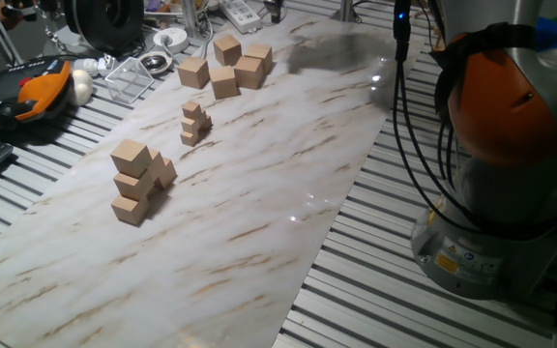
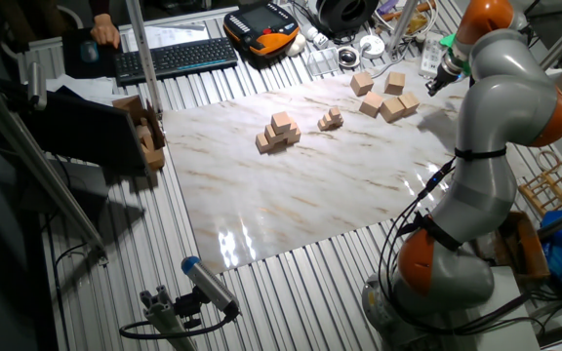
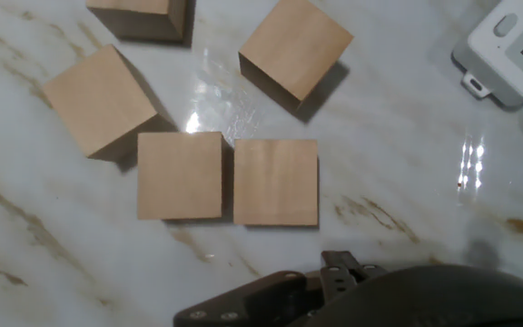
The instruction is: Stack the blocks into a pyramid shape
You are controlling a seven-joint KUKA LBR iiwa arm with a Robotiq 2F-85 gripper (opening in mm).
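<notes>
your end effector (image 2: 435, 74) hangs over the loose blocks (image 3: 228, 180), and its jaws sit in sight, so i can tell it's clenched. straight beneath it, two cubes lie side by side, nearly touching, three more just beyond. well apart across the tabletop (image 1: 288, 184) waits the pyramid shape (image 1: 138, 182), so you'd carry each block that way.

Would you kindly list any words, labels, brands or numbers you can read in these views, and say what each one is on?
No text can be read in any view.
Yellow sticker on the robot base: print too small to read.
Keyboard: key legends too small.
Orange-and-black pendant: screen and markings blurred.
White power strip: sockets only, no legible marking.
Blocks: plain, unmarked.
</notes>
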